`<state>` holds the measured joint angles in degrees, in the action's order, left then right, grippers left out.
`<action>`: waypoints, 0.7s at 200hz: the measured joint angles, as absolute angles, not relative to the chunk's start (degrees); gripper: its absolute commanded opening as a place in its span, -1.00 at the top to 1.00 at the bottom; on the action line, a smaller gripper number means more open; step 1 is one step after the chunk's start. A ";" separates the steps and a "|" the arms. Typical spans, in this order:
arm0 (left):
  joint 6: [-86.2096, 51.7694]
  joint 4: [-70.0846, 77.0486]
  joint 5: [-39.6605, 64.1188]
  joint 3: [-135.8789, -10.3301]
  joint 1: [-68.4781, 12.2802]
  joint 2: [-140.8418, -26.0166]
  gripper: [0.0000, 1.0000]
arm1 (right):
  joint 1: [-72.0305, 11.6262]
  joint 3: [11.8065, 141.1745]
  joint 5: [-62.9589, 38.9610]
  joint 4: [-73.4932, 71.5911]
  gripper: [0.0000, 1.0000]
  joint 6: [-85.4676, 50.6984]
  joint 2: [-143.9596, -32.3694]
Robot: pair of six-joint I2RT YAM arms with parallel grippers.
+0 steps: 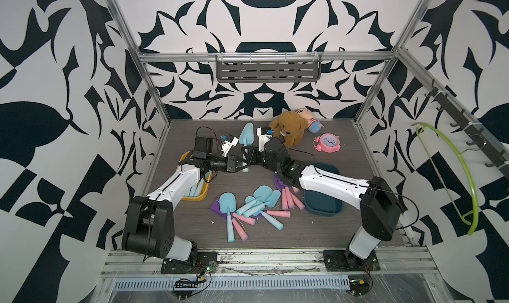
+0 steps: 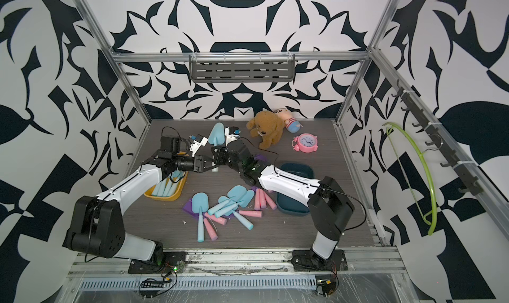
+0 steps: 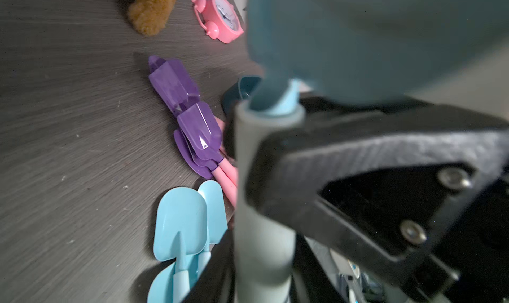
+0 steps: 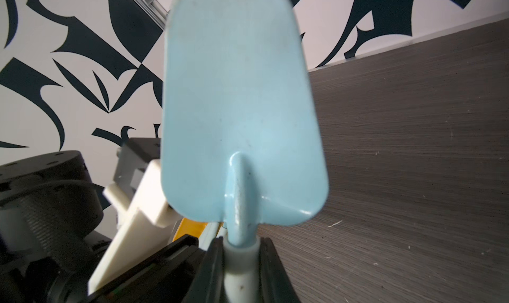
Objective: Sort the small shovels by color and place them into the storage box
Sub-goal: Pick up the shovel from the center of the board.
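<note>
blue shovel (image 4: pixel 242 109) | upright | in left tool (image 3: pixel 257 153), right tool (image 4: pixel 241 263) | clock (image 3: pixel 223 16) digits illegible

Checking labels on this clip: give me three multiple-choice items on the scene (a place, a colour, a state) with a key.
1. Where do the sorted light blue plastic shovels lie?
A. yellow rectangular plastic tray
B. dark teal tray
C. wall shelf
2. What colour is the toy shovel held upright in the air?
A. purple
B. light blue
C. pink
3. The right gripper is:
A. open
B. shut on that shovel's handle
C. out of view
Key: 1 A, pale handles lie in the yellow tray; 2 B, its blade is light blue; 3 B, the right wrist view shows jaws clamped on the handle.
</note>
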<state>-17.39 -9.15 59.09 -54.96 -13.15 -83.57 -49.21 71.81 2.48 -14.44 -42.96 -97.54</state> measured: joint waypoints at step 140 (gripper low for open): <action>7.38 -23.97 73.95 -56.47 -10.76 -81.80 1.00 | -46.26 69.89 -7.68 -10.20 0.15 -24.84 -86.06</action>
